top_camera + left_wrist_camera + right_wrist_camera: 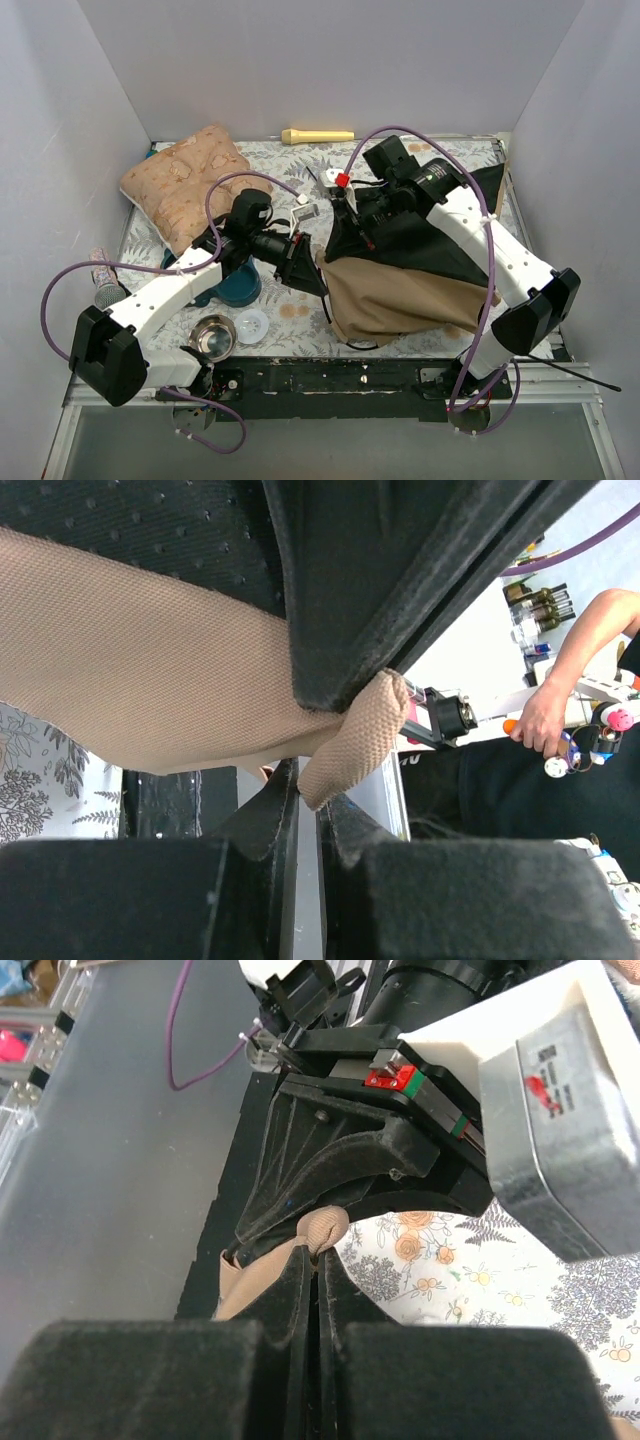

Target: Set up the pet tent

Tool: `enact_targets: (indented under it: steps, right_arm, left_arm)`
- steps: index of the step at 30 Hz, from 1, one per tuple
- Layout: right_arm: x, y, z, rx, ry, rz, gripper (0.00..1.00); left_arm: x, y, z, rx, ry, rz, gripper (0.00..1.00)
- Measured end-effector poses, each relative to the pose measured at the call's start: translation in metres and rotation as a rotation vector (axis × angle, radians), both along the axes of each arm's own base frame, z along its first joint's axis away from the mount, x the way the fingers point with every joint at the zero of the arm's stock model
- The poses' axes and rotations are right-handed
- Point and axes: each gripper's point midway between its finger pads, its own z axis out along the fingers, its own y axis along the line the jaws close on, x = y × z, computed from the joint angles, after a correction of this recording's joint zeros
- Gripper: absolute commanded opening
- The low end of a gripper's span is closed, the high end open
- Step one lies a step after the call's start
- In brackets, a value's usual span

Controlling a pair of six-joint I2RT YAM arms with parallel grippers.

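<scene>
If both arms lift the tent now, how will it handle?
Probably floppy: the tent lies collapsed in soft folds. It may sag below the grip, since left gripper and right gripper pinch one small bunch of cloth. The coarse weave should resist slipping.

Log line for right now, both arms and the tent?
left jaws: shut on pet tent fabric | right jaws: shut on tent fabric, facing left jaws | tent: collapsed, not yet erected

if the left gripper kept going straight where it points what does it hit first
The left gripper is shut on a fold of the tent; just past that the right gripper faces it, so probably that, though depth is unclear.
</scene>
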Motion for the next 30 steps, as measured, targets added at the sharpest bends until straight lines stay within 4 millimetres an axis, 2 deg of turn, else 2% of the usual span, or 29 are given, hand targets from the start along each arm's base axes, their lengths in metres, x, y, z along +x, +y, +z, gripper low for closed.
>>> enact_targets:
  steps: [6, 7, 11, 13, 15, 19, 22, 24, 26, 28, 30]
  right_arm:
    - [-0.008, -0.006, -0.012, -0.023, -0.047, 0.070, 0.01]
    - [-0.009, -0.006, -0.013, -0.024, -0.057, 0.077, 0.08]
    - [-0.006, -0.004, -0.016, -0.043, -0.065, 0.057, 0.48]
    - [-0.002, -0.002, -0.016, -0.061, -0.049, 0.019, 0.64]
    - [0.008, 0.000, -0.010, -0.063, -0.035, -0.037, 0.71]
    - [0.050, 0.000, 0.024, 0.007, -0.075, -0.205, 0.77]
    - [0.071, -0.012, 0.055, 0.073, -0.167, -0.330, 0.79]
    - [0.070, -0.022, 0.081, 0.132, -0.254, -0.392, 0.79]
    - [0.058, -0.034, 0.096, 0.168, -0.307, -0.428, 0.79]
    - [0.042, -0.049, 0.103, 0.189, -0.342, -0.458, 0.79]
    - [0.032, -0.060, 0.102, 0.193, -0.358, -0.491, 0.80]
  left_arm:
    - [-0.004, -0.001, -0.006, 0.028, 0.015, -0.003, 0.00]
    - [-0.005, -0.001, -0.007, 0.031, 0.017, -0.002, 0.00]
    - [-0.003, -0.002, -0.006, 0.044, 0.039, 0.017, 0.00]
    - [0.006, -0.002, 0.000, 0.034, 0.040, 0.053, 0.00]
    - [0.019, -0.001, 0.009, 0.017, 0.041, 0.104, 0.00]
    - [0.048, 0.009, 0.020, -0.015, 0.100, 0.224, 0.00]
    - [0.067, 0.015, 0.026, -0.031, 0.166, 0.301, 0.00]
    - [0.081, 0.018, 0.031, -0.045, 0.210, 0.340, 0.00]
    - [0.093, 0.019, 0.034, -0.054, 0.246, 0.373, 0.00]
    - [0.101, 0.018, 0.035, -0.064, 0.252, 0.386, 0.00]
    - [0.106, 0.017, 0.044, -0.081, 0.216, 0.394, 0.00]
